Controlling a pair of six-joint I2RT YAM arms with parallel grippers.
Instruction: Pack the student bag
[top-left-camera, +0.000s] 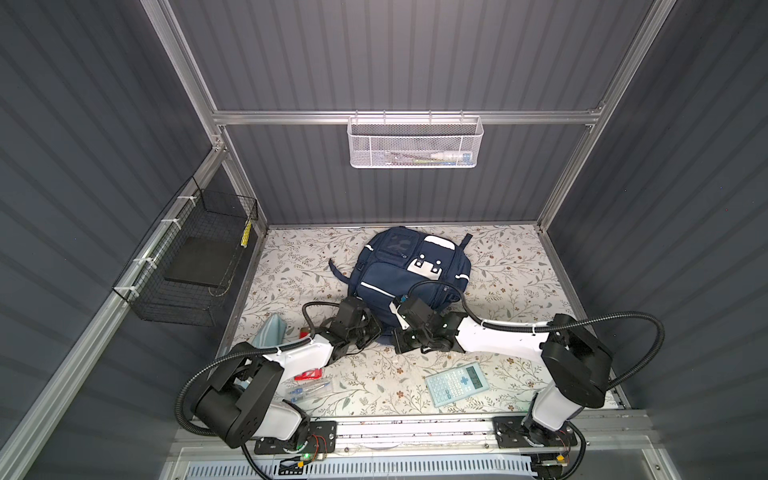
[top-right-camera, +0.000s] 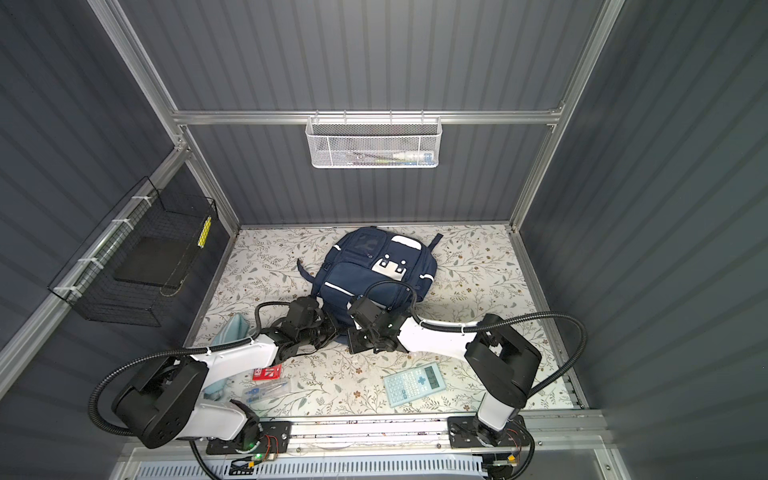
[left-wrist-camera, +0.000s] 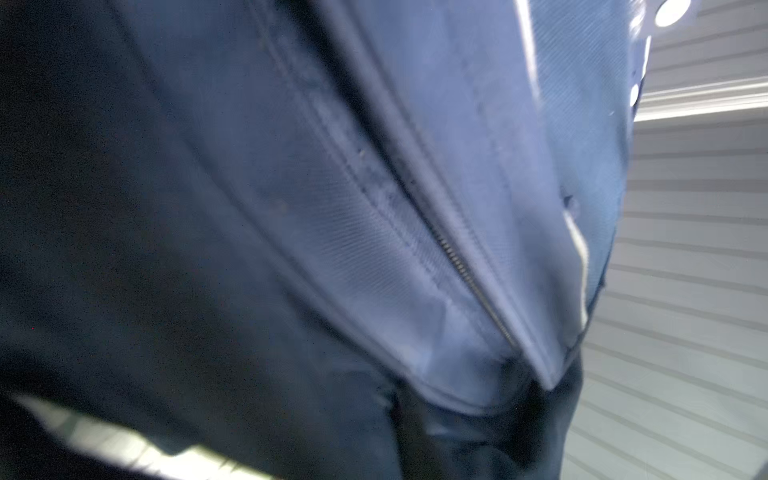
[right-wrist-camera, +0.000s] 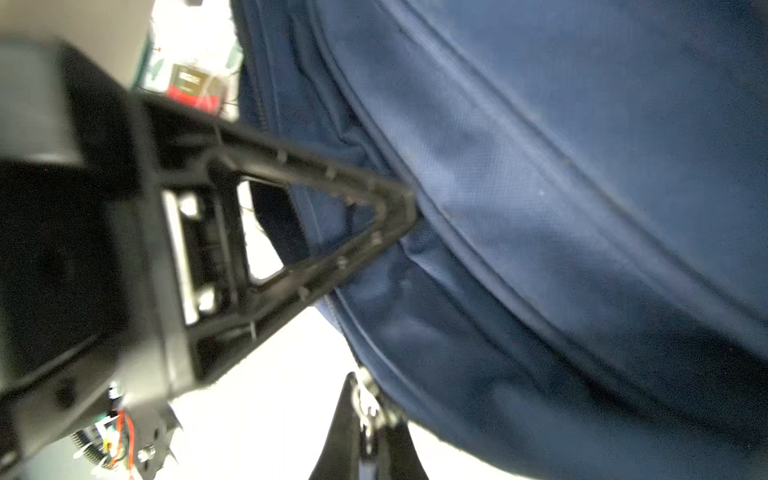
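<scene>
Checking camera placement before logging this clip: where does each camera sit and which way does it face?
Top views: high at the cell's front, looking down on the floral table, navy blue fabric backpack, left arm and right arm.
Left wrist: close against the backpack's zip seam; part of its own fingers shows.
Right wrist: beside the backpack; the left arm's fingers pinch its fabric, its own fingers hold a metal zip pull.
Shared: all show the backpack.
</scene>
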